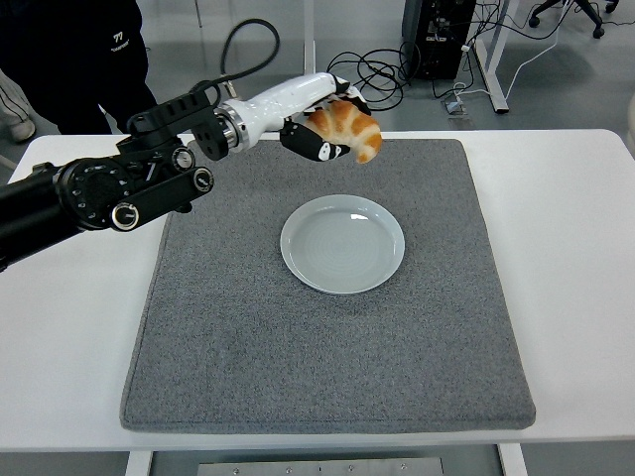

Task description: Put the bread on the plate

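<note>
A golden croissant [346, 127] is held up in the air by my left hand [330, 127], whose fingers are shut around it. The hand hovers over the far part of the grey mat [327, 297], just beyond the far rim of the plate. The pale blue-white plate [342, 244] lies bare near the mat's middle. My left arm [119, 188] stretches in from the left edge, black with a white forearm. My right arm does not show.
The white table [566, 268] surrounds the mat on all sides. A person in dark clothes [69, 59] stands beyond the table's far left corner. Cables and desk legs lie on the floor behind.
</note>
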Tool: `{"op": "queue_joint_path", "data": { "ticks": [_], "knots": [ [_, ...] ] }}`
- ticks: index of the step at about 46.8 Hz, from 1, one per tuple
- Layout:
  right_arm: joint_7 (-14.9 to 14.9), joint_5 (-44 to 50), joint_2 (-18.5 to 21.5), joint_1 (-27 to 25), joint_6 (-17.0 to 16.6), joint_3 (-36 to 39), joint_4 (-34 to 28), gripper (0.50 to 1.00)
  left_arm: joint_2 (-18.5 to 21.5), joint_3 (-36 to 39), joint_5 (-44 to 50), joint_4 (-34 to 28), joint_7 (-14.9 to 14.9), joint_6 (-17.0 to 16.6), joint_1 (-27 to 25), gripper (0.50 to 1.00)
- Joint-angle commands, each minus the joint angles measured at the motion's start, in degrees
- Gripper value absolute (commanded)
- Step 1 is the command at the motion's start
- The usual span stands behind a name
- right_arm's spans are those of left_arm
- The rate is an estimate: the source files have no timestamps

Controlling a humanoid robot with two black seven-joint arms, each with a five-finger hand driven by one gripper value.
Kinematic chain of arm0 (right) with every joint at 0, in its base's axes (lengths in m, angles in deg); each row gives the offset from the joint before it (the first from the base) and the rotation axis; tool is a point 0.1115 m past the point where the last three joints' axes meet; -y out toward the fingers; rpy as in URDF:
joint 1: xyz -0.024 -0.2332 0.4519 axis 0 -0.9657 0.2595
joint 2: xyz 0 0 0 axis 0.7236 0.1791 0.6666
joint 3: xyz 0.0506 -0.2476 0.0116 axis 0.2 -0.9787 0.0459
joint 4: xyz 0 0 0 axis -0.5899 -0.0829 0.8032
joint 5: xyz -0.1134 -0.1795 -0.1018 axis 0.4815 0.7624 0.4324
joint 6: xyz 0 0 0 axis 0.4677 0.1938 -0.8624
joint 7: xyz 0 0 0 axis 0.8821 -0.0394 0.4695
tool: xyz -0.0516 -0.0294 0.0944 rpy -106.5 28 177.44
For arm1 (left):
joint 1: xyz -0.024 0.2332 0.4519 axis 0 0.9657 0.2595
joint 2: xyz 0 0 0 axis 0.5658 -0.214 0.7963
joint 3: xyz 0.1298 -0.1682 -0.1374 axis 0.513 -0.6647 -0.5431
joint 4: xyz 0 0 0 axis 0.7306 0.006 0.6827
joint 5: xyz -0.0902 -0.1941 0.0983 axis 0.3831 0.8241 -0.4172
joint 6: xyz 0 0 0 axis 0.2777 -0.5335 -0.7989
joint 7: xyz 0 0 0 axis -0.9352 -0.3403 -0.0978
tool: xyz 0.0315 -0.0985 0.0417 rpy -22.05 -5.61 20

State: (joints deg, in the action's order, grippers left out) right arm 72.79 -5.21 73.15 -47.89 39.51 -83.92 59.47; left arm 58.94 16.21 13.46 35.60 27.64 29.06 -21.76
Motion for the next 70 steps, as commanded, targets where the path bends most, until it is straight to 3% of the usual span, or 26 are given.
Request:
{"op": "queue_joint_path", "data": {
  "ticks": [1, 7, 16, 30, 55, 70],
  "knots": [
    [-0.01, -0.02, 0.00, 0.02, 0.00, 0.00, 0.01, 1.000, -1.61, 2.48, -0.11, 0.04, -0.25, -0.43, 0.05, 0.500],
    [-0.01, -0.02, 0.00, -0.07, 0.00, 0.00, 0.01, 1.000, -3.19, 5.91, -0.29, 0.13, -0.25, -0.95, 0.93, 0.500],
    [-0.01, -0.02, 0.00, 0.02, 0.00, 0.00, 0.01, 1.000, -3.37, 9.42, -0.73, 0.39, 0.54, -4.90, 2.33, 0.500],
    [-0.01, -0.02, 0.00, 0.02, 0.00, 0.00, 0.01, 1.000, -5.57, 11.45, -0.82, 2.68, 4.41, -11.24, 8.04, 0.500],
    [-0.01, -0.02, 0.00, 0.02, 0.00, 0.00, 0.01, 1.000, -6.97, 13.47, -0.73, 6.63, 7.83, -15.28, 11.83, 0.502],
    [-0.01, -0.02, 0.00, 0.02, 0.00, 0.00, 0.01, 1.000, -7.06, 13.38, 0.06, 6.55, 7.92, -15.99, 12.62, 0.607]
  ]
}}
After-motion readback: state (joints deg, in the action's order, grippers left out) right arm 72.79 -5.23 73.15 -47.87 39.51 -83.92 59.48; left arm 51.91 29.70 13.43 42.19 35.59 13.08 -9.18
